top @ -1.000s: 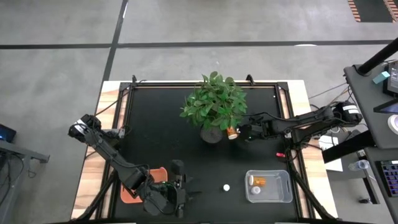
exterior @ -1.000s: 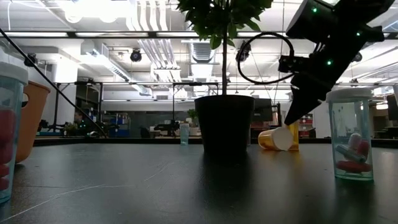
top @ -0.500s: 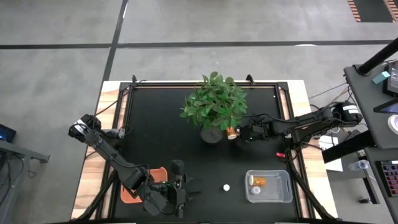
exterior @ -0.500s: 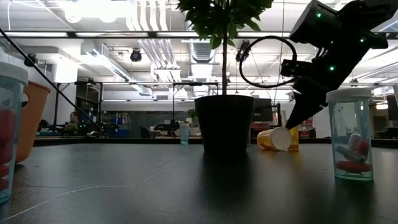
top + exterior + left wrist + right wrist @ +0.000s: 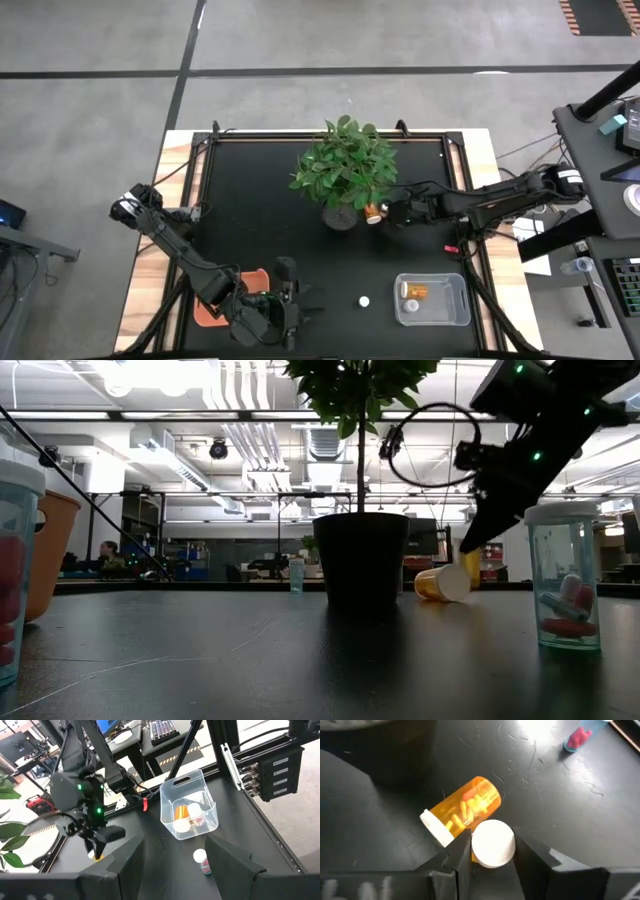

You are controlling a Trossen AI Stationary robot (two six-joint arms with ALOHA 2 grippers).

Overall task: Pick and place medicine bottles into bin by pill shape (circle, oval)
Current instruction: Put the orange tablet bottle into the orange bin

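Observation:
Two orange bottles with white caps are right of the potted plant's pot (image 5: 340, 214). One lies on its side (image 5: 467, 807), and one is held upright (image 5: 492, 844). My right gripper (image 5: 492, 852) reaches in from the table's right, its fingers on either side of the upright bottle's cap. My left gripper (image 5: 175, 870) is open and empty at the near edge, beside the orange bin (image 5: 212, 300). The clear bin (image 5: 432, 300) holds a few bottles. A white-capped bottle (image 5: 364, 300) lies left of it. My right gripper has the upright orange bottle's white cap (image 5: 492, 845) between its two fingers, one finger (image 5: 461, 851) against each side. The fingers slant down from above and from the table's right. The bottle is held upright just off the table beside the lying bottle.
The leafy plant (image 5: 345, 165) overhangs the bottles and my right gripper. A clear bottle with pink pills (image 5: 580, 735) lies nearby. In the low view, two clear bottles (image 5: 565, 575) (image 5: 15, 560) stand close by, at the picture's right and left sides.
My right gripper has shifted slightly up and toward the table's right edge, off the lying bottle's cap. The lying bottle has stayed where it was; the upright one has risen a little with my right gripper.

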